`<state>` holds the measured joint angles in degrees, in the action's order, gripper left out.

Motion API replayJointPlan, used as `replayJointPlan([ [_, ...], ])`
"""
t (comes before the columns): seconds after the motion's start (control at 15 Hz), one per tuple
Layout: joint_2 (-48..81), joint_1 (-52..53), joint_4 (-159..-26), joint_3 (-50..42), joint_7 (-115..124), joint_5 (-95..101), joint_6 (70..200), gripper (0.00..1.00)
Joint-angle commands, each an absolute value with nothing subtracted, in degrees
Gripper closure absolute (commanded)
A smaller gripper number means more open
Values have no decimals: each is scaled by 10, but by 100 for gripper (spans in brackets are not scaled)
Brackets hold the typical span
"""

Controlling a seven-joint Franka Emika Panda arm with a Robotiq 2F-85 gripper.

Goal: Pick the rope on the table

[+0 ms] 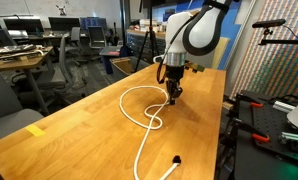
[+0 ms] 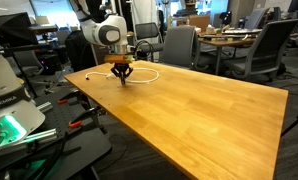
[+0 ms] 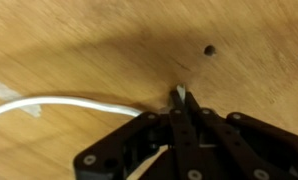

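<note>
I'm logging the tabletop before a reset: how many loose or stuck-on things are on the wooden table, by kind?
rope: 1
yellow tape mark: 1
whitish tape scrap: 1
Total: 3

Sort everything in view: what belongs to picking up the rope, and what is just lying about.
Belongs to the job:
- rope, looped across the wood
- claw, shut on the rope
- table the rope lies on

Just lying about:
- yellow tape mark and whitish tape scrap on the table
- office chairs behind the table
- desks in the background
</note>
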<state>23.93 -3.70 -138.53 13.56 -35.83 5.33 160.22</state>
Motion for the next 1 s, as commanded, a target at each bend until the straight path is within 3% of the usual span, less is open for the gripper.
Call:
replayJointPlan([
  [0.0, 197, -93, -1385, 98, -370, 53, 1590, 98],
  [0.53, 169, -146, -1328, -108, -304, 137, 1605, 98],
  [0.93, 130, -208, -1336, 23, -381, -78, 1601, 98],
])
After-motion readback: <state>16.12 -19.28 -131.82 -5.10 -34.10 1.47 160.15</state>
